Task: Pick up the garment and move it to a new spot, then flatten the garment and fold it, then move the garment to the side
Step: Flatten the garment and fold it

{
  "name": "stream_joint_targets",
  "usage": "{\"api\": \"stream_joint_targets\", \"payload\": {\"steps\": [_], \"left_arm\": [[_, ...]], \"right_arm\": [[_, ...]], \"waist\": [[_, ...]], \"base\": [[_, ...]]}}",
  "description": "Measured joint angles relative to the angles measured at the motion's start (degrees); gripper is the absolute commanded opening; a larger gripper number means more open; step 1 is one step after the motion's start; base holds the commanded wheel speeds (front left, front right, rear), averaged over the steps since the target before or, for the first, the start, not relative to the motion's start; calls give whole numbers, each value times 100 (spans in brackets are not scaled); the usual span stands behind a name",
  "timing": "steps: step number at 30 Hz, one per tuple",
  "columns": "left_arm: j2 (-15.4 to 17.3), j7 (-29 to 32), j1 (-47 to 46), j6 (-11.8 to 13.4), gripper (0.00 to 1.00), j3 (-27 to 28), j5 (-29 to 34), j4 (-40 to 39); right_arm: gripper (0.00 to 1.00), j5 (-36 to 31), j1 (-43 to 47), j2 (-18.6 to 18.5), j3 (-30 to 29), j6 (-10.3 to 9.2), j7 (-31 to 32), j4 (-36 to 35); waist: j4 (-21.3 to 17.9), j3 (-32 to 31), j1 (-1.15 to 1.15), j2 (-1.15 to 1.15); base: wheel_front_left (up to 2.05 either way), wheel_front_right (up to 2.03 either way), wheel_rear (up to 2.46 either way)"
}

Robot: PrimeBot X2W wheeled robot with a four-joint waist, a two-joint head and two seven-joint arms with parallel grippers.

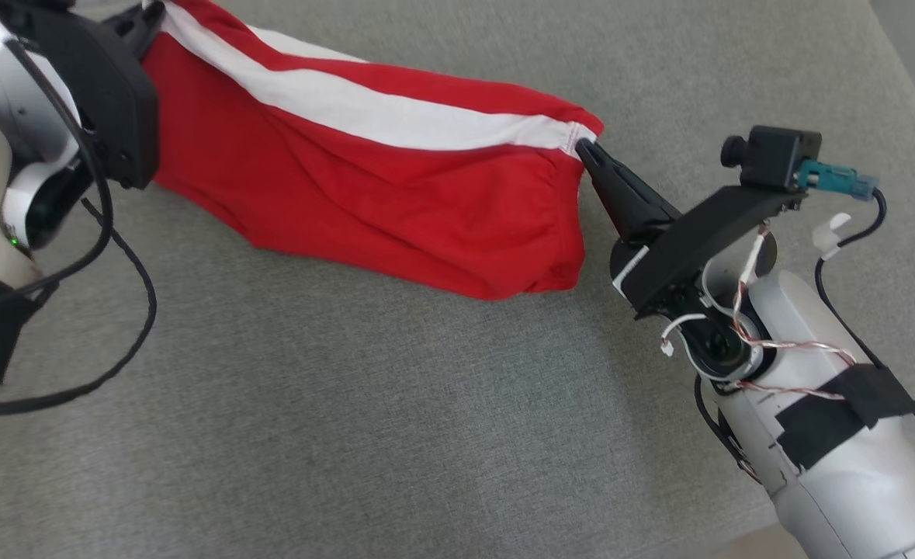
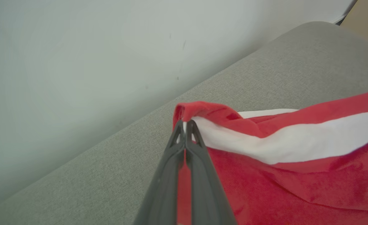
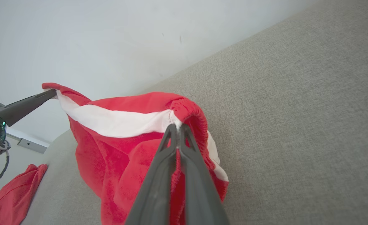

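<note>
The garment (image 1: 395,186) is red with a white stripe and hangs stretched between my two grippers above the grey sofa cushion (image 1: 348,435). My right gripper (image 1: 585,149) is shut on its right end, at the gathered elastic edge (image 3: 187,112). My left gripper (image 2: 185,123) is shut on the other end, pinching it at the white stripe; in the head view its fingertips show at the top left, beyond the left wrist (image 1: 108,85). In the right wrist view the left gripper (image 3: 51,93) shows at the far left, holding the garment (image 3: 124,147). The cloth (image 2: 296,168) sags between the two grips.
A pale wall (image 2: 77,62) rises behind the cushion's back edge. Another red cloth (image 3: 12,193) lies beyond the cushion's end at the lower left of the right wrist view. Black cables (image 1: 116,310) hang from my left arm over the cushion.
</note>
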Motion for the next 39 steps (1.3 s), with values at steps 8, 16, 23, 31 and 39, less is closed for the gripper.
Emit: {"api": "stream_joint_targets", "payload": {"steps": [8,16,23,31,39], "left_arm": [[148,-64,-730,0,0,-711,-132,555],[16,-591,-960,-1,100,-1084,-314,1110],[25,-1176,-965,-1,100,-1187,-570,1456],[92,-2013,-2,0,100,-1149,-1201,1155],[111,-2475,834,0,100,-1080,-1550,944]], "right_arm": [[0,-1,-418,194,63,-3,-19,350],[100,-3,-666,250,93,7,-223,739],[100,-26,-643,211,68,67,-575,868],[100,-196,227,-7,141,112,-1124,431],[100,-556,982,-181,472,131,-1412,58]], "waist": [[-240,528,0,0],[-359,737,0,0],[-280,544,-1,0],[-149,157,-2,-1],[-16,-79,-2,-1]], "base": [[0,0,0],[0,0,0],[0,0,0],[0,0,0],[0,0,0]]}}
